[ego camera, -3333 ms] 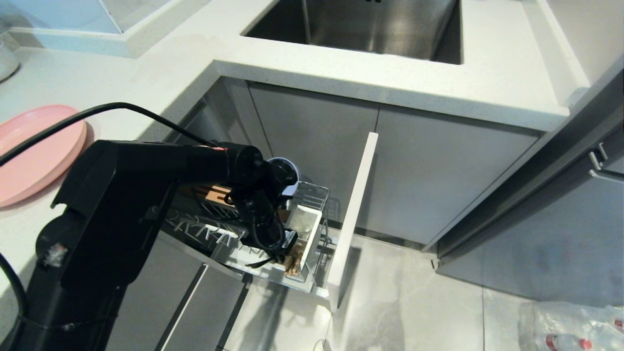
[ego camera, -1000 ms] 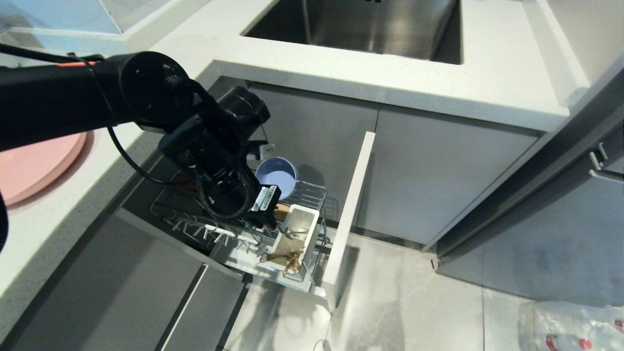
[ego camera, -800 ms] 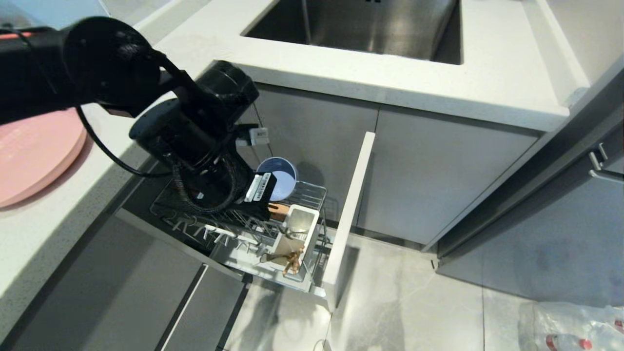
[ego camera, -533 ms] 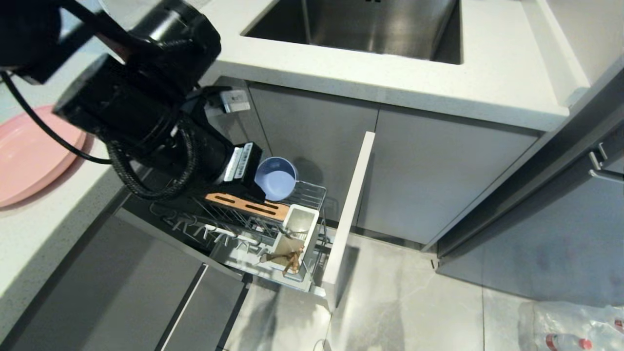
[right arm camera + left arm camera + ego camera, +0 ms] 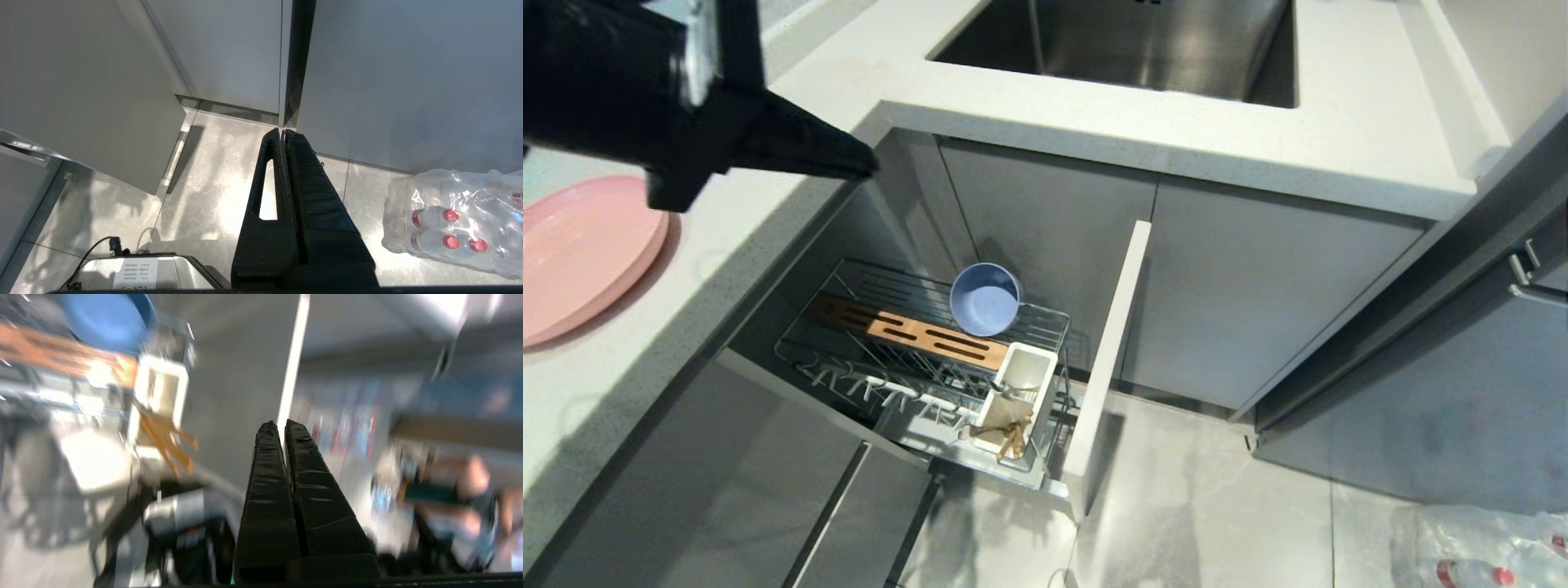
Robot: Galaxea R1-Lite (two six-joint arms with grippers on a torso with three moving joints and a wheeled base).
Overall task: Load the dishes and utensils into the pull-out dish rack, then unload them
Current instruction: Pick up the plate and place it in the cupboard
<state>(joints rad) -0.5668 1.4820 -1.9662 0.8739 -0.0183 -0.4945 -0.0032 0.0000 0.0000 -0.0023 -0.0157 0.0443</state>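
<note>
The pull-out dish rack (image 5: 841, 363) stands drawn out below the counter, its front panel (image 5: 1104, 367) seen edge-on. The small blue-grey bowl (image 5: 985, 299) sits at its far end beside the wooden strip (image 5: 907, 331). Chopsticks (image 5: 1013, 437) lean in the white utensil cup (image 5: 1045, 380). The pink plate (image 5: 580, 253) lies on the counter at left. My left gripper (image 5: 866, 167) hangs shut and empty above the counter edge, high over the rack. In the blurred left wrist view the gripper (image 5: 282, 424), bowl (image 5: 106, 318) and chopsticks (image 5: 167, 441) show. My right gripper (image 5: 282, 131) is parked, shut, over the floor.
A steel sink (image 5: 1127, 41) is set in the white counter (image 5: 1339, 139) behind the rack. Grey cabinet doors (image 5: 1258, 286) close off the corner. A wrapped pack of water bottles (image 5: 1486, 547) lies on the tiled floor at right.
My left arm has lifted out of the rack and swung up and left over the counter edge, shut and empty. Bowl and chopsticks stay in the rack.
</note>
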